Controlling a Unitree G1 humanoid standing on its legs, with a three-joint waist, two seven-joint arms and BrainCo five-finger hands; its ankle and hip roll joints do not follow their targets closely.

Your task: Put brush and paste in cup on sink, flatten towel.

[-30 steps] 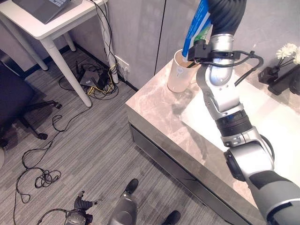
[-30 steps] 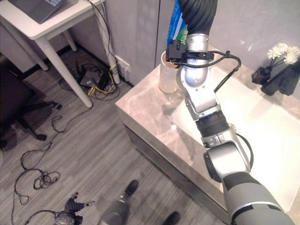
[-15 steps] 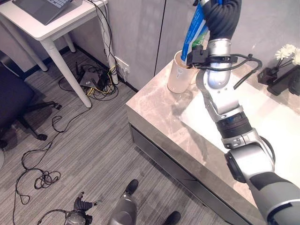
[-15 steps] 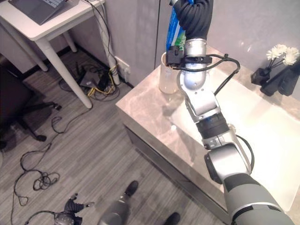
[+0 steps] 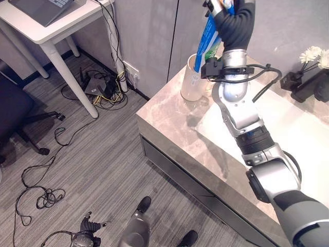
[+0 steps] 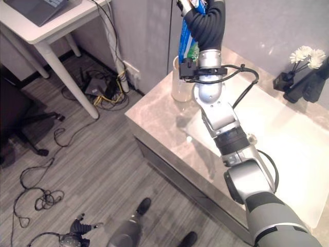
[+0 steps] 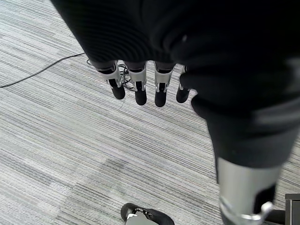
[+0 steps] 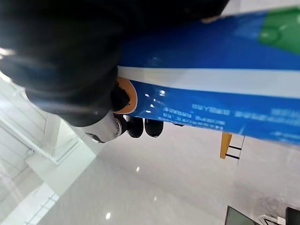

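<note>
A blue and green toothpaste tube (image 5: 207,37) hangs nearly upright, its lower end at the mouth of the cream cup (image 5: 189,82). The cup stands on the far left corner of the marble counter (image 5: 175,128). My right hand (image 5: 229,13) is raised above the cup and is shut on the tube's upper part. Up close the tube (image 8: 225,103) runs across the palm with my right hand's fingers (image 8: 136,126) curled round it. My left hand (image 7: 140,89) hangs low over the carpet with straight fingers, holding nothing.
A white sink basin (image 5: 293,139) lies in the counter right of the cup. White flowers in a dark vase (image 5: 308,69) stand at the back right. A white table (image 5: 51,23) with a laptop, an office chair (image 5: 15,110) and loose cables (image 5: 100,87) occupy the floor to the left.
My right hand has come down and swung a little left, bringing the tube more upright over the cup. The left hand has stayed put.
</note>
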